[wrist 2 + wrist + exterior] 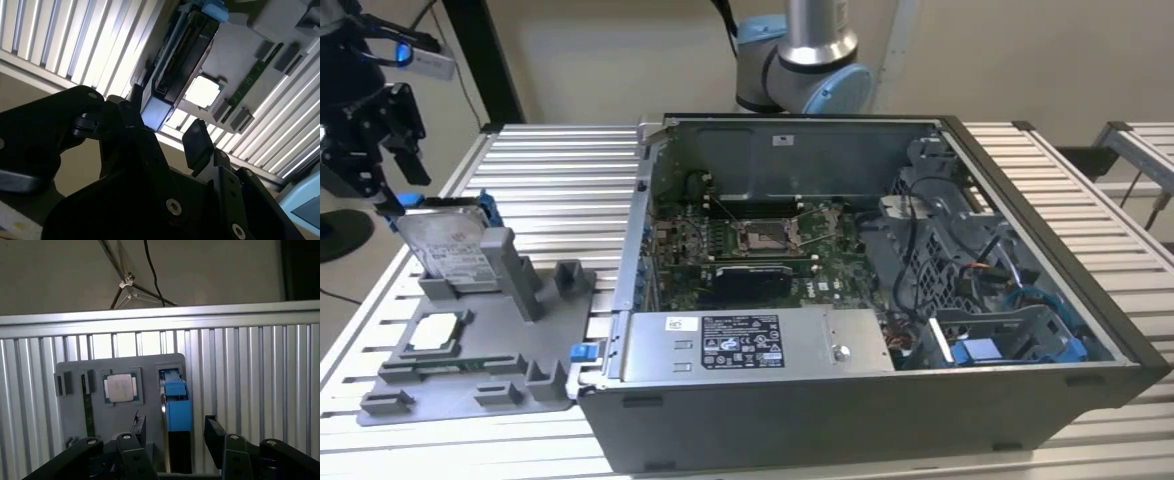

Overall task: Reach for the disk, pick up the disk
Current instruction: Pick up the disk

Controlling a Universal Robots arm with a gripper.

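Exterior view evidence placed the hard drive [447, 245] on edge in a slot of the grey fixture tray [520, 335], at that view's left beside the open computer case [854, 410]. It was stood upright, presumably so that its two broad faces could be reached from above. The gripper [394, 172] was held just above the drive's upper corner, where the blue bracket [408, 200] showed. In the first wrist view the fingers [140, 430] were seen apart, one to each side of the drive's blue-capped edge, with nothing clamped. Whether the pads had been brought level with the metal could not be told; no contact was evident. The square processor chip [121, 387] was seated flat in its own recess alongside.
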